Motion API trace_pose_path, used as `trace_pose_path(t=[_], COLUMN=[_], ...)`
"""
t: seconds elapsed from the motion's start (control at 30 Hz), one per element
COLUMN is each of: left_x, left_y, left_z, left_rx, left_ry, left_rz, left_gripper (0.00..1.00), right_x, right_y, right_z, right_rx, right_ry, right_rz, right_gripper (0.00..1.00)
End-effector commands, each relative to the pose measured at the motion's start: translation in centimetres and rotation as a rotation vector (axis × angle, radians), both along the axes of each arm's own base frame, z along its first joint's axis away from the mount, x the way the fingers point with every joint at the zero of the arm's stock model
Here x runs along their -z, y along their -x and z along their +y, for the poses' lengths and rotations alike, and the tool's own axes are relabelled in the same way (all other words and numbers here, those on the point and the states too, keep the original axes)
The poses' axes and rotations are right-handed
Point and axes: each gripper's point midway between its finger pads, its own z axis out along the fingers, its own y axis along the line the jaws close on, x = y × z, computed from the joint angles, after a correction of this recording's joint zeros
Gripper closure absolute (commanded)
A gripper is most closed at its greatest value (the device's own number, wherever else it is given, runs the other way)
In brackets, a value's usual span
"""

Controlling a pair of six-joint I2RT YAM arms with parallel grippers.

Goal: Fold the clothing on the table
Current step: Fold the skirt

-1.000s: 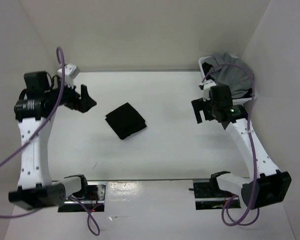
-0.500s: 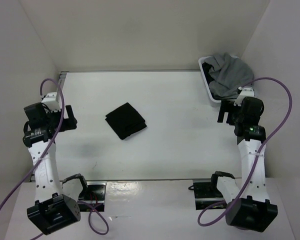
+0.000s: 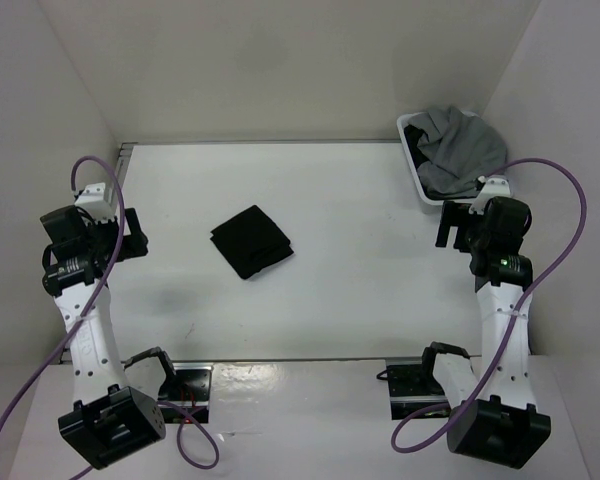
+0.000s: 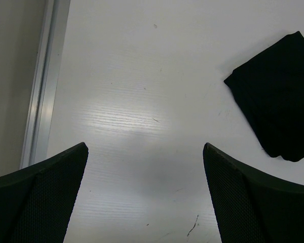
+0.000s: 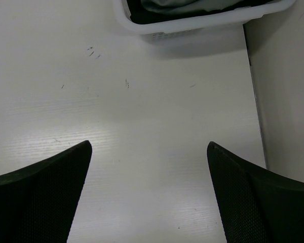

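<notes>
Clothing (image 3: 251,241), a small black garment folded into a compact, roughly square bundle, is seen lying flat on the table (image 3: 360,300), left of centre and turned at a slant to the table edges. It is touched by neither arm. The left gripper (image 4: 144,152) is held at the left edge of the table, well apart from the garment, with its jaws spread wide and nothing between them. In the left wrist view bare tabletop is seen between the two dark fingers (image 4: 40,197), the black bundle is seen off to the upper right, and a metal rail (image 4: 43,91) is seen running along the table edge on the left. The right gripper (image 5: 149,149) is likewise released, its jaws held wide apart over bare tabletop near the right edge, with nothing gripped. Just beyond it a white basket (image 5: 207,20) is placed at the far right corner, and a grey garment (image 3: 462,150) is heaped in it and spilled over the rim. Purple cables (image 3: 572,215) are looped from both arms
</notes>
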Motion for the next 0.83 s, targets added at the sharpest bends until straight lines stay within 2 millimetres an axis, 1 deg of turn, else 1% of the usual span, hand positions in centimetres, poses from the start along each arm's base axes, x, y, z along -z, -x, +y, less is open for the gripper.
trace_pose_path(t=[0.0,0.67,0.7,0.8], left_x=[-1.14,-0.97,-0.97,-0.97], left_y=[-0.74,-0.94,-0.94,-0.94], left_z=[0.17,-0.21,-0.21,-0.17], left_rx=[0.013,0.041,0.041,0.046], left_ry=[-0.013,-0.002,-0.002,-0.01], left_rz=[-0.049,-0.048,-0.048,-0.047], left_gripper=[0.0,0.0,0.0,0.0], right_x=[-0.9,-0.52,-0.91,-0.91], right_y=[-0.63,-0.36,-0.39,-0.34], right_z=[-0.21,-0.02,-0.24,-0.46], right_rx=[-0.013,-0.032,-0.016,-0.005], right_ry=[0.026,0.032,0.034,0.04], right_rz=[-0.048,-0.028,-0.036,-0.034], right_gripper=[0.02,0.02,0.02,0.03])
